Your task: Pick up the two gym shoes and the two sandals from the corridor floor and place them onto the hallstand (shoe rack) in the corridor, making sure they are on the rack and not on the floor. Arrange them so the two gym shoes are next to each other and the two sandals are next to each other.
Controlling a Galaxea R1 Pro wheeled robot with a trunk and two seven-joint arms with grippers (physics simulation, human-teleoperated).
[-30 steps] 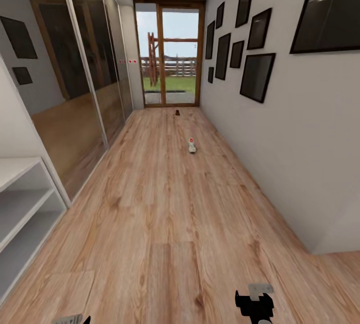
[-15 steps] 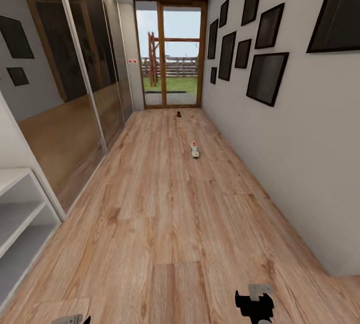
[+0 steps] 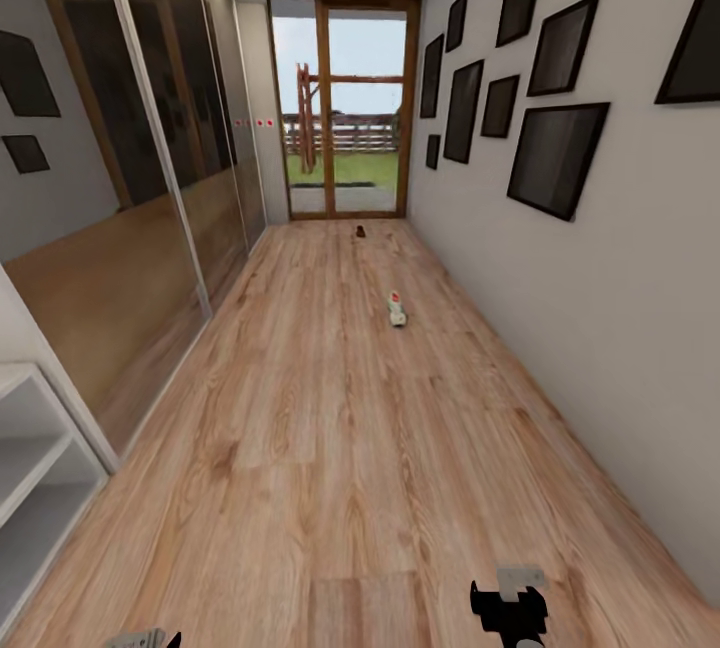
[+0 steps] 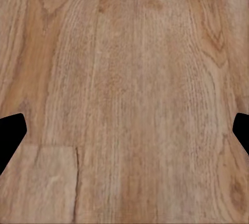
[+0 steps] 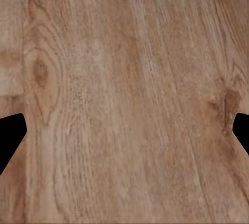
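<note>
Wood-plank corridor floor running ahead toward a glazed door at the far end. One gym shoe, white with a red patch, lying on the planks well down the corridor, nearer the right wall than the left. Farther on, just short of the door, a small dark thing, perhaps a sandal, too small to name with confidence. Mirrored wardrobe doors along the left, dark picture frames on the right wall, and a pale shelf unit cut off at the left edge, with too little in frame to say whether it is the hallstand.

Right gripper low at the bottom of the head view; in its wrist view, fingertips far apart at either edge with bare planks between, so spread wide and carrying nothing. Left gripper likewise: tips at the two edges, flooring between, nothing held.

Likely risks: rolling too close and nudging the shoe with the base; reaching down at a shallow angle and pushing it along the smooth planks rather than closing on it; clipping the right wall with the arm.

Second gym shoe and second sandal nowhere identifiable. Shoe's heading hard to read at this range.
</note>
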